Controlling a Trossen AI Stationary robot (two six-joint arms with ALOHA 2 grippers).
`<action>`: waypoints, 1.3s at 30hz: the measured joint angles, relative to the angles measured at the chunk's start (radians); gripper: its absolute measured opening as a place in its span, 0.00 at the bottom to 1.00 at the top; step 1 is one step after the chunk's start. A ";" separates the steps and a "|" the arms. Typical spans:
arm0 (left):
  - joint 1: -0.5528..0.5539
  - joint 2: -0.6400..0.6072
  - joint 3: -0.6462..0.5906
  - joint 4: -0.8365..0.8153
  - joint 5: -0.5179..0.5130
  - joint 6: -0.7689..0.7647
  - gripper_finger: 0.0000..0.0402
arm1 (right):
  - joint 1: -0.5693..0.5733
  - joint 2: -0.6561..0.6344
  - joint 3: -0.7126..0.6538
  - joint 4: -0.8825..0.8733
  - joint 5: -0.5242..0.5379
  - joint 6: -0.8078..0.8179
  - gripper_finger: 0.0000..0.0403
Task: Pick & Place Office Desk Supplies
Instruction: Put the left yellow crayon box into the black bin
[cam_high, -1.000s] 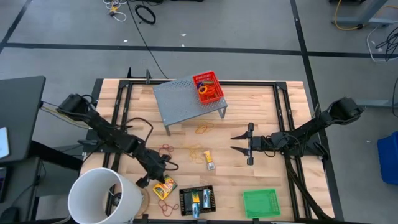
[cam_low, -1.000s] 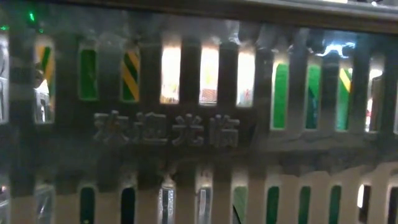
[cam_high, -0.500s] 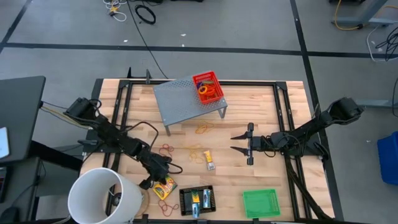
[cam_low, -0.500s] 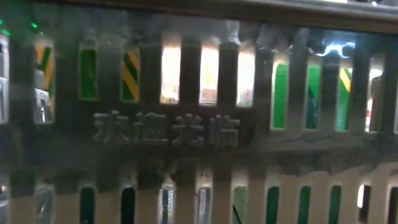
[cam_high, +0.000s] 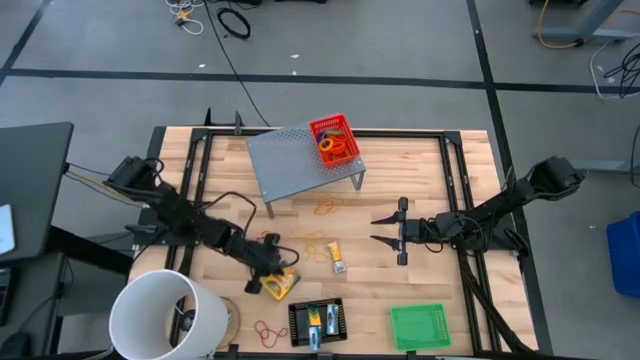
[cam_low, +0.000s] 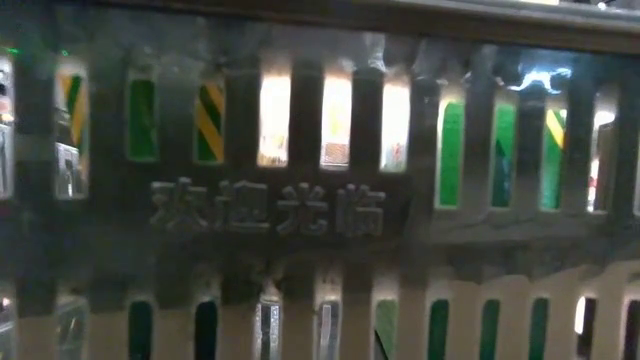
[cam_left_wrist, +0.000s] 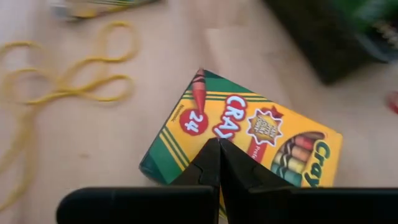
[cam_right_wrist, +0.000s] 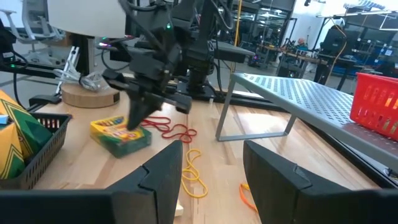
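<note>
The yellow-green crayon box (cam_high: 284, 287) lies flat on the table near the front left, printed face up (cam_left_wrist: 261, 134). My left gripper (cam_high: 267, 281) is shut, and its tips stand on that box; the right wrist view also shows the left gripper (cam_right_wrist: 133, 122) over the crayon box (cam_right_wrist: 121, 138). My right gripper (cam_high: 384, 230) waits open at mid-right, level above the table, holding nothing. Tan rubber bands (cam_high: 318, 243) lie loose on the wood. The red tray (cam_high: 336, 140) sits on the grey riser. The black tray (cam_high: 317, 321) and green tray (cam_high: 418, 326) stand at the front edge. My left gripper touches the crayon box's printed top face (cam_left_wrist: 214, 134) with its shut fingertips (cam_left_wrist: 214, 155), close to the long edge nearest the arm. The fingers slant down from the table's left. The box lies flat on the table under them.
A big white bucket (cam_high: 165, 316) stands at the front left corner, close to my left arm. Red rubber bands (cam_high: 268, 240) lie beside the arm, and more red bands (cam_high: 266, 331) lie near the black tray. A small yellow item (cam_high: 338, 261) lies mid-table.
My left gripper, staying shut, has moved toward the table's right edge and tipped further down. The crayon box has slid along the table toward the right and a little toward the far edge, and has turned about.
</note>
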 joint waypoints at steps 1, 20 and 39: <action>0.007 0.000 0.000 -0.001 -0.019 -0.004 0.00 | 0.000 0.000 0.000 0.000 0.000 0.000 0.44; 0.061 -0.014 -0.001 0.050 -0.271 -0.027 0.00 | 0.000 0.000 0.000 0.000 -0.003 0.003 0.44; -0.019 -0.027 0.274 -0.601 -0.341 -0.097 0.00 | 0.000 0.000 0.000 -0.009 0.001 0.003 0.44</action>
